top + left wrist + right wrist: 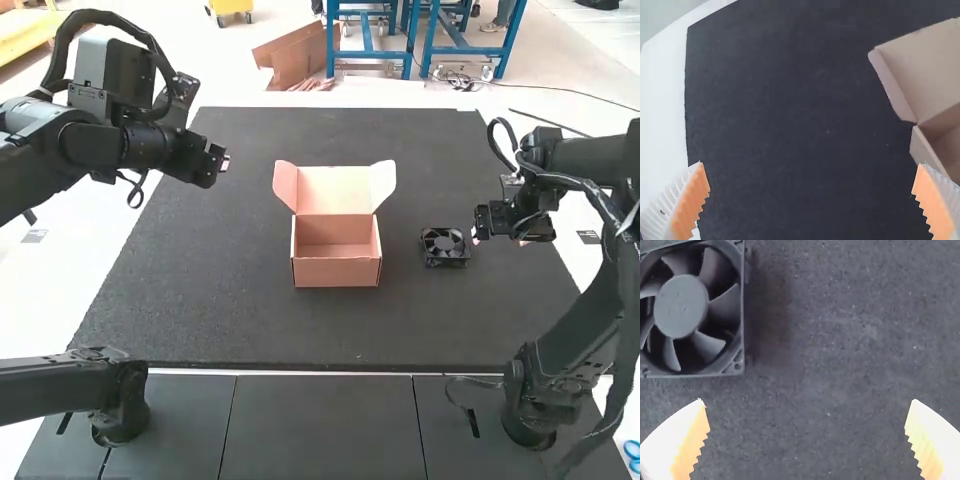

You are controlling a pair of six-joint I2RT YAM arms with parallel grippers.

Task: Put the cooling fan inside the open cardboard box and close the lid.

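Observation:
An open brown cardboard box (336,247) stands mid-mat with its lid flap up at the back; part of it appears in the left wrist view (920,95). The black square cooling fan (445,245) lies flat on the mat just right of the box, and is seen close up from the right wrist (687,307). My right gripper (482,223) hovers open just right of the fan, its fingertips (680,440) wide apart over bare mat. My left gripper (217,161) is open, held above the mat left of and behind the box, orange pads (690,200) spread.
The black foam mat (200,290) covers the table, with white table surface (660,110) at its left and right sides. Both arm bases (120,400) stand at the near edge. Bare mat lies in front of the box.

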